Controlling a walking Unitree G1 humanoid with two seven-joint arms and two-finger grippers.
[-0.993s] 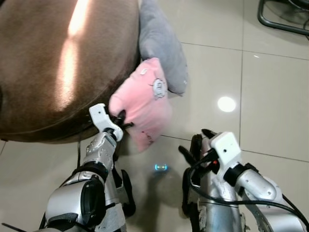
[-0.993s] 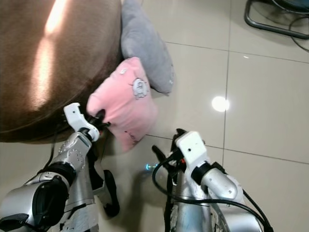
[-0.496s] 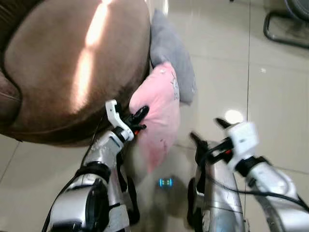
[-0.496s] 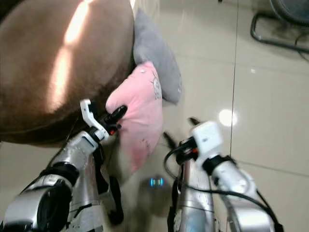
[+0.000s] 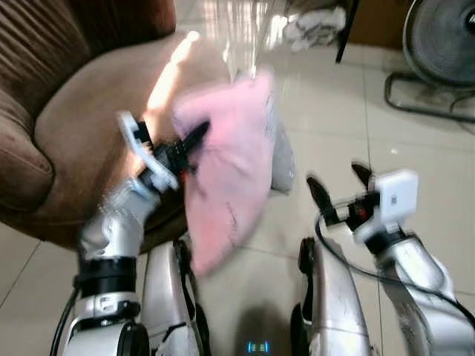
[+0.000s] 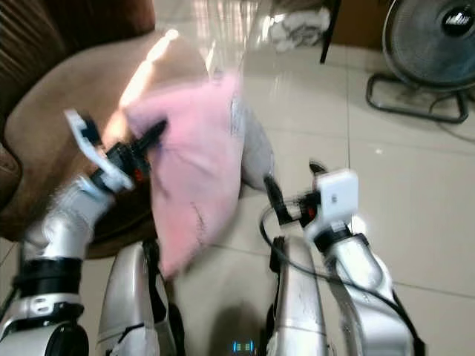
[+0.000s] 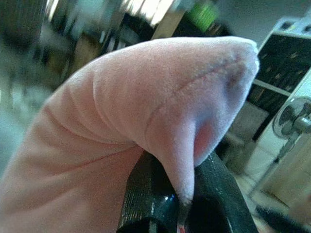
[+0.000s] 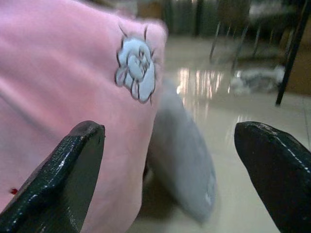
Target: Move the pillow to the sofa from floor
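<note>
A pink pillow (image 5: 230, 163) hangs in the air beside the brown sofa (image 5: 82, 126), blurred by motion. My left gripper (image 5: 189, 144) is shut on the pillow's edge, level with the seat's front rim. In the left wrist view a fold of the pink pillow (image 7: 146, 126) is pinched between the black fingers (image 7: 146, 204). My right gripper (image 5: 338, 182) stands open to the right of the pillow, holding nothing. In the right wrist view the pink pillow (image 8: 63, 97), with a small white patch (image 8: 136, 68), hangs past the spread fingers (image 8: 63, 179).
A grey pillow (image 5: 280, 159) leans against the sofa on the tiled floor (image 5: 415, 163), partly behind the pink one. A standing fan (image 5: 439, 52) is at the back right. White cloth (image 5: 315, 26) lies near a dark pole at the back.
The camera has tilted up. My left gripper has lifted the pink pillow higher, up to the sofa seat's level. The right gripper has risen too and stays open.
</note>
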